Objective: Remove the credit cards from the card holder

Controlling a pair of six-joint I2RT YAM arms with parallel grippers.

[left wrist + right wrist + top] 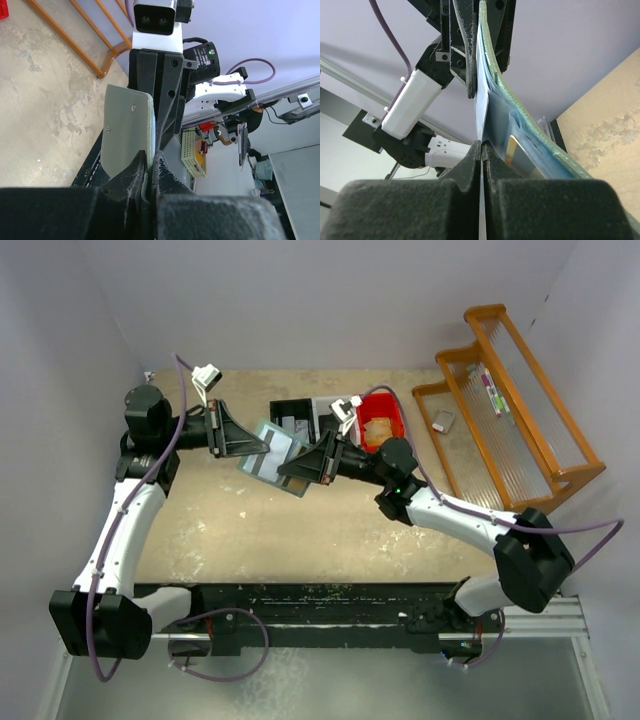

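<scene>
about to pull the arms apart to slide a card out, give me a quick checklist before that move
1. Left gripper clamped on the card holder: ok.
2. Right gripper shut on the pale card at its edge: ok.
3. Left fingers clear of that card, so it can slide: cannot tell.
4. Pale card out of the holder: not ok, it lies against the inner panel.
5. Tan-orange card out: not ok, it sits in its slot.
6. Holder held up off the table: ok.
</scene>
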